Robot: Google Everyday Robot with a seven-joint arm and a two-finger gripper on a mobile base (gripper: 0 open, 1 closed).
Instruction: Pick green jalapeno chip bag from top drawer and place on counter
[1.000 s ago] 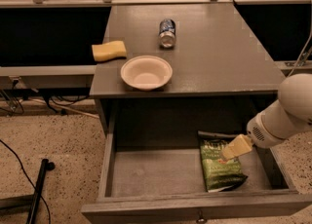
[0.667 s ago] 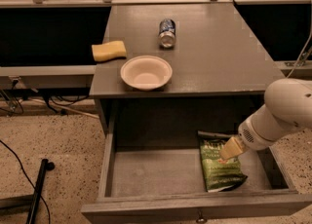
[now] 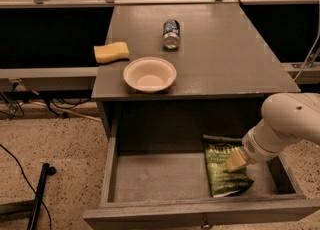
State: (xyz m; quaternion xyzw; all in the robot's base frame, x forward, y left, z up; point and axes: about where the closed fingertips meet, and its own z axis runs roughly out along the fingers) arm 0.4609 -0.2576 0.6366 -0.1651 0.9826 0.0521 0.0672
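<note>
The top drawer stands pulled out at the bottom of the view, its knob half cut off by the frame edge. The green jalapeno chip bag lies flat on the drawer floor at the right side, top end toward the back. The gripper sits low over the bag's right half, touching it or just above it. I cannot tell which, but the tool is partly open, not closed on the bag.

The likeliest failure is a poor hold. The bag looks slick and crinkly, so a pinch on loose film alone may let it slip out during the lift. The white arm reaches in close to the drawer's right wall and in front of the overhanging counter, so a steep pull upward could snag the bag or the wrist on that front edge (a move outward first seems safer). On the counter, a bowl sits near the front lip, a yellow sponge is at the left edge and a can lies farther back. A careless set-down could nudge the bowl off.

The arm's upper part runs out of frame at the right. The drawer's back is in shadow. The bag's lettering is too dim to read.
</note>
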